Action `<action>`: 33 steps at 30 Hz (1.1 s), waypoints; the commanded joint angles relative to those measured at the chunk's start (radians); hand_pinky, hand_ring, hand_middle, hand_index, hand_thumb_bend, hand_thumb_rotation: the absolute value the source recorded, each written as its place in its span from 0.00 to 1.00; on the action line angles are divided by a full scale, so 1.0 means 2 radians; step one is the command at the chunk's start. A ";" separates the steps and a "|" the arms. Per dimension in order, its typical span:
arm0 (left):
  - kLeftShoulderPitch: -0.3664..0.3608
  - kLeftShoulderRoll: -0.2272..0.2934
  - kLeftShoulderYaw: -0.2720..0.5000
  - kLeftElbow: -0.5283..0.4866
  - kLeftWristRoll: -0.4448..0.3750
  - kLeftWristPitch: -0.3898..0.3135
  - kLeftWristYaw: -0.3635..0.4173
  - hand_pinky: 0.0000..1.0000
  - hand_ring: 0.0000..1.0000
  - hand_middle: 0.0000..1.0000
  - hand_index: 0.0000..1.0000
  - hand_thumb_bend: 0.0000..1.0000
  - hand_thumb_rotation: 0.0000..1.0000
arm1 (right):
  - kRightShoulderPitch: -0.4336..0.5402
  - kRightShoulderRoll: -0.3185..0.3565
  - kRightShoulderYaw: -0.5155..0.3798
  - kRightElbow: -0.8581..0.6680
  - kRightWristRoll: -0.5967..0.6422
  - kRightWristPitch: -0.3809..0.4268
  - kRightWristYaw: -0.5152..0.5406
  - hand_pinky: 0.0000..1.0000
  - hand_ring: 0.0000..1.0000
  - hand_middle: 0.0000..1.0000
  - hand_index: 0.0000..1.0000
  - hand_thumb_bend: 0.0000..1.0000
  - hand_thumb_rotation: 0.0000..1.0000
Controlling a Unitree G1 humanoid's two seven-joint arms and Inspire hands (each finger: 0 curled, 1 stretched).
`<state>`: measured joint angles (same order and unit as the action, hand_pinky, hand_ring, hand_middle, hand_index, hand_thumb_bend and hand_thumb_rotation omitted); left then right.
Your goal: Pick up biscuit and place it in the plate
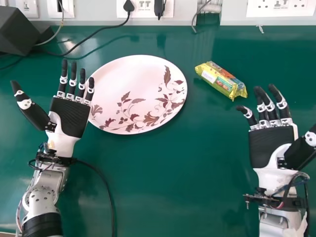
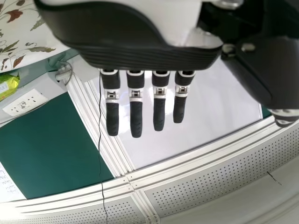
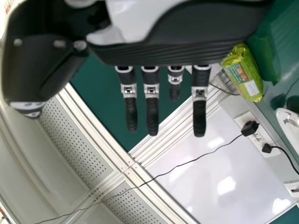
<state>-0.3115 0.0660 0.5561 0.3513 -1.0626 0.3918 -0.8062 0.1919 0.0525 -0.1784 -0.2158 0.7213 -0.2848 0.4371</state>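
Observation:
In the head view my left hand (image 1: 70, 114) is open, palm up, its outer fingers over the left rim of the white plate (image 1: 133, 89) with its brown leaf pattern. The yellow biscuit packet (image 1: 221, 80) lies right of the plate, apart from it. My right hand (image 1: 271, 140) is open below and right of the packet, touching nothing. The left wrist view has my left hand (image 2: 135, 100), fingers straight, and the packet's end (image 2: 8, 86) beyond the plate (image 2: 28, 37). In the right wrist view are my right hand (image 3: 152, 102) and the packet (image 3: 244, 72).
A dark box (image 1: 19, 30) stands at the green table's back left corner, with black cables (image 1: 94, 33) running along the back edge. Wall sockets (image 1: 144, 7) are behind the table. Another cable (image 1: 106, 185) trails beside my left forearm.

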 commanded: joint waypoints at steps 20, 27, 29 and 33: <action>0.036 -0.005 -0.001 0.029 0.009 0.008 -0.005 0.64 0.74 0.84 0.88 0.99 0.83 | 0.011 0.018 0.002 -0.002 0.003 -0.007 0.001 0.53 0.66 0.72 0.72 0.92 0.62; 0.036 -0.007 -0.002 0.022 0.011 0.005 0.002 0.64 0.73 0.83 0.87 0.99 0.83 | 0.008 0.016 0.000 -0.001 -0.010 -0.013 -0.004 0.52 0.66 0.72 0.72 0.93 0.64; 0.035 -0.006 -0.002 0.024 0.011 0.005 0.000 0.64 0.73 0.83 0.87 0.99 0.83 | 0.007 0.015 -0.001 -0.001 -0.017 -0.017 -0.008 0.52 0.66 0.72 0.72 0.93 0.64; 0.033 -0.006 -0.001 0.026 0.009 0.007 0.003 0.64 0.74 0.83 0.86 1.00 0.82 | 0.010 0.014 0.000 -0.014 -0.016 -0.013 -0.018 0.53 0.66 0.73 0.73 0.92 0.66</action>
<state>-0.3107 0.0718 0.5560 0.3480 -1.0627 0.3997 -0.8043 0.1979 0.0520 -0.1778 -0.2232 0.6927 -0.3064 0.4128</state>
